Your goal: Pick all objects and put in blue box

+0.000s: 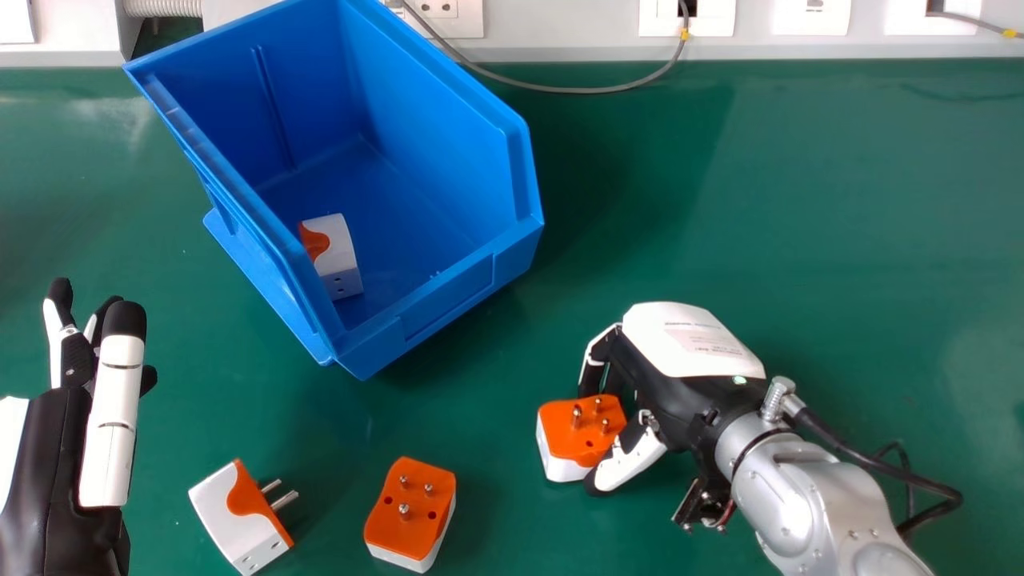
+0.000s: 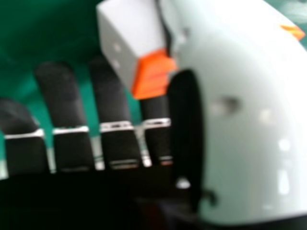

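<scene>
My right hand [image 1: 672,392] is low over the table with fingers closed. An orange-and-white plug adapter [image 1: 582,432], pins up, stands between its fingers and thumb. In the right hand view the adapter [image 2: 136,43] lies between the thumb and the fingers of my right hand [image 2: 112,96]. Two more are on the table: one adapter [image 1: 240,516] on its side, pins pointing right, and another adapter [image 1: 411,512] pins up. Inside the blue box [image 1: 448,308], a further adapter [image 1: 336,256] rests by the left wall. My left hand [image 1: 114,416] is at the left edge, fingers straight.
A grey cable [image 1: 576,90] loops over the back edge of the green table [image 1: 800,200]. White wall sockets [image 1: 456,18] line the panel behind it. The blue box stands at an angle, left of centre.
</scene>
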You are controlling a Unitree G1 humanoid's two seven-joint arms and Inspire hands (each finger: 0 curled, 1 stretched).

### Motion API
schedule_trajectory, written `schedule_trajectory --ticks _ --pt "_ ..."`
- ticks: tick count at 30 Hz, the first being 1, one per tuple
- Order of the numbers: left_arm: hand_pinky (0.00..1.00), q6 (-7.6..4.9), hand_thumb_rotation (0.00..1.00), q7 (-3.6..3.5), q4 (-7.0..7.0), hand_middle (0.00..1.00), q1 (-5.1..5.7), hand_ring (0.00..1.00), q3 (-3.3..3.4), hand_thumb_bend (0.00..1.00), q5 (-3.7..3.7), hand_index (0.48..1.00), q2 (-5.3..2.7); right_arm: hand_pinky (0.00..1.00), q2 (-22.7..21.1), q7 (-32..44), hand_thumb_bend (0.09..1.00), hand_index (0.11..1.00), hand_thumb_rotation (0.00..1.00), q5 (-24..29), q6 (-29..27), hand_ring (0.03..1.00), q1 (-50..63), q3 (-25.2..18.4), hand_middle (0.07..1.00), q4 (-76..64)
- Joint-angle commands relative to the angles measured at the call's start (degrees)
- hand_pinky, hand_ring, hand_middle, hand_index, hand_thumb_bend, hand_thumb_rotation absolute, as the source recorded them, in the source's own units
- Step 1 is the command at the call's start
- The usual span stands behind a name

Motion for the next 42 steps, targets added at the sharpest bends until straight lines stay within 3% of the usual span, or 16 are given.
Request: schedule_trajectory --ticks 1,10,18,26,42 --pt "0.91 -0.76 1.0 0.02 -0.95 0.98 -0.19 0.97 0.06 0.63 -0.14 1.0 0.35 0.13 -0.14 -0.34 0.511 0.474 0.0 1.07 -0.5 0.248 -0.85 -1.14 0.481 -0.36" --pt "0.91 -1.07 1.0 -0.26 -0.24 0.98 -0.45 0.97 0.24 0.64 -0.41 1.0 0.53 0.09 -0.65 -0.95 0.514 0.467 0.0 1.68 -0.94 0.158 -0.81 -1.36 0.481 -0.54" --pt "0.91 -0.75 1.0 -0.21 -0.56 0.98 -0.27 0.97 0.4 0.64 -0.04 1.0 0.75 0.07 -0.71 -0.06 0.515 0.466 0.0 2.39 -0.2 0.124 -0.13 -2.34 0.48 -3.67" --pt "0.9 -0.83 1.0 0.39 -0.48 0.98 0.0 0.97 0.45 0.62 0.94 1.0 0.77 0.07 -1.37 1.99 0.515 0.467 0.0 3.94 0.5 0.117 1.39 -4.55 0.477 -10.8" --pt "0.87 -0.14 1.0 0.29 -1.0 0.96 0.05 0.95 0.65 0.62 0.49 1.0 1.06 0.05 -0.42 1.57 0.515 0.473 0.0 7.02 -0.64 0.098 3.57 -7.79 0.465 -19.35"
